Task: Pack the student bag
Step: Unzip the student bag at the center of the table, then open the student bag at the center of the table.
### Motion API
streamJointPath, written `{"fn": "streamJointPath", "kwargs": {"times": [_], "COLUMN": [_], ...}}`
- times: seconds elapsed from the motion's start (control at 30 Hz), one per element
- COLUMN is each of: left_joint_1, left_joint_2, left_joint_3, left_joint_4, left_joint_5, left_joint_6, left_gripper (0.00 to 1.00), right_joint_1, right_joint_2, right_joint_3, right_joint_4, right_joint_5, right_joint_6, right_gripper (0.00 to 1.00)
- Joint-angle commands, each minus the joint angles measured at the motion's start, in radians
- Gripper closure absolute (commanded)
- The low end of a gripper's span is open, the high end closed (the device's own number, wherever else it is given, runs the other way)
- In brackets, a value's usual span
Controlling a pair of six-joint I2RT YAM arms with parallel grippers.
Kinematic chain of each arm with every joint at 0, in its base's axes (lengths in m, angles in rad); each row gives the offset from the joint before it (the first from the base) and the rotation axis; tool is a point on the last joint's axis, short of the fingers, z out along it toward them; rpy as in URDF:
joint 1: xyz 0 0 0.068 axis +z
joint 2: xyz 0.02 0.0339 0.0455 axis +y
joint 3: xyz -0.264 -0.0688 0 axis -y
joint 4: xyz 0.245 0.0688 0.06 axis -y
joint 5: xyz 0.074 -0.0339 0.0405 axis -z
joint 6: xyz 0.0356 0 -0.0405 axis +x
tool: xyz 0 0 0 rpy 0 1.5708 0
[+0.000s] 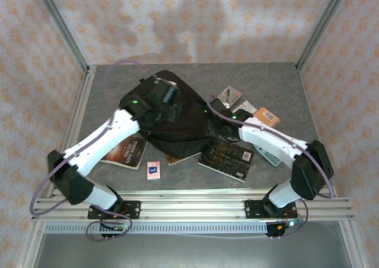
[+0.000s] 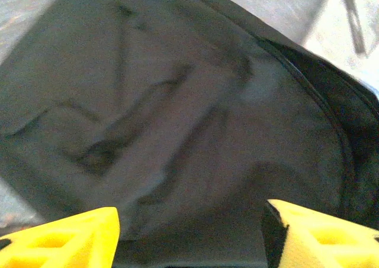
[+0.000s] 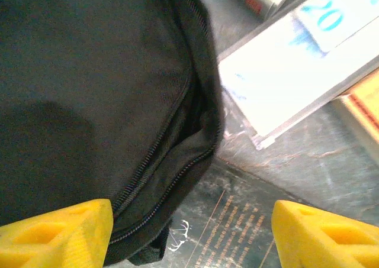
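Note:
The student bag (image 1: 180, 123) is a large black fabric backpack lying flat mid-table. My left gripper (image 1: 161, 102) hovers over its upper left part. In the left wrist view the yellow fingers stand wide apart, open (image 2: 189, 218), just above the creased black fabric (image 2: 177, 114), gripping nothing. My right gripper (image 1: 217, 123) is at the bag's right edge. It is open (image 3: 192, 212), with one finger over the bag's zipper seam (image 3: 160, 167) and the other over a dark book (image 3: 249, 232).
A dark book (image 1: 228, 155) lies right of the bag's bottom, another book (image 1: 125, 151) at its left, and a small red-and-white card (image 1: 154, 170) pack in front. An orange item (image 1: 266, 115) and a carded tool (image 1: 228, 94) lie at the right. A clear case (image 3: 296, 73) is close by.

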Motion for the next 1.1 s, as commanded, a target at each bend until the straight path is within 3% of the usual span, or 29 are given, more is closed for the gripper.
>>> {"fn": "streamJointPath", "kwargs": {"times": [0.0, 0.2, 0.43, 0.67, 0.93, 1.07], "left_joint_1": [-0.108, -0.252, -0.251, -0.206, -0.154, -0.135], "left_joint_2": [0.083, 0.061, 0.140, 0.225, 0.265, 0.275], "left_joint_3": [0.059, -0.060, -0.022, 0.010, 0.024, 0.021], "left_joint_4": [-0.096, 0.099, 0.058, 0.036, 0.056, 0.056], "left_joint_5": [-0.084, -0.126, -0.055, 0.000, 0.014, 0.046], "left_joint_6": [0.185, 0.420, 0.506, 0.491, 0.446, 0.429], "left_gripper": [0.31, 0.17, 0.21, 0.26, 0.45, 0.80], "right_joint_1": [-0.009, -0.037, -0.053, -0.053, -0.053, -0.053], "right_joint_2": [-0.092, -0.286, -0.526, -0.605, -0.617, -0.616], "right_joint_3": [-0.021, -0.096, -0.176, -0.175, -0.192, -0.201], "right_joint_4": [-0.028, -0.053, -0.070, -0.101, -0.088, -0.066], "right_joint_5": [0.143, 0.284, 0.381, 0.379, 0.359, 0.334], "right_joint_6": [0.046, 0.090, 0.115, 0.102, 0.107, 0.098], "right_gripper": [0.29, 0.27, 0.24, 0.23, 0.24, 0.28]}}
